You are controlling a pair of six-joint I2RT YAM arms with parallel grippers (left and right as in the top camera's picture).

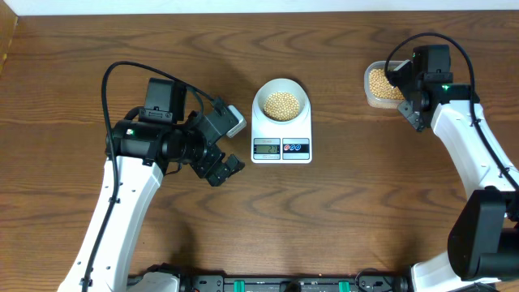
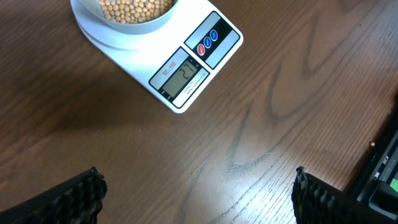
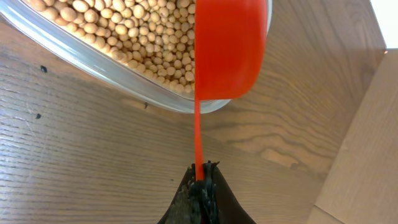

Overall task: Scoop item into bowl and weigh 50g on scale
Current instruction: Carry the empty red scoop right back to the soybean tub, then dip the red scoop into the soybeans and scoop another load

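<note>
The bowl (image 1: 281, 104) stands on the white scale (image 1: 281, 148) with a heap of tan beans (image 1: 281, 105) inside. The left wrist view shows the scale (image 2: 211, 59), the bowl (image 2: 124, 28) and its beans (image 2: 134, 7) at the top. My left gripper (image 2: 198, 179) hovers open over bare table in front and to the left of the scale, also seen as the left gripper (image 1: 225, 169) from above. My right gripper (image 3: 200, 171) is shut on the thin handle of a red scoop (image 3: 227, 50). The scoop's cup hangs over the near corner of a clear tub (image 3: 155, 93) full of beans (image 3: 130, 37).
The clear tub (image 1: 383, 85) sits at the back right, with the right gripper (image 1: 408, 108) at its front right corner. A pale raised edge (image 3: 367, 143) runs well off to the right of the scoop. Bare wood lies between the scale and the tub.
</note>
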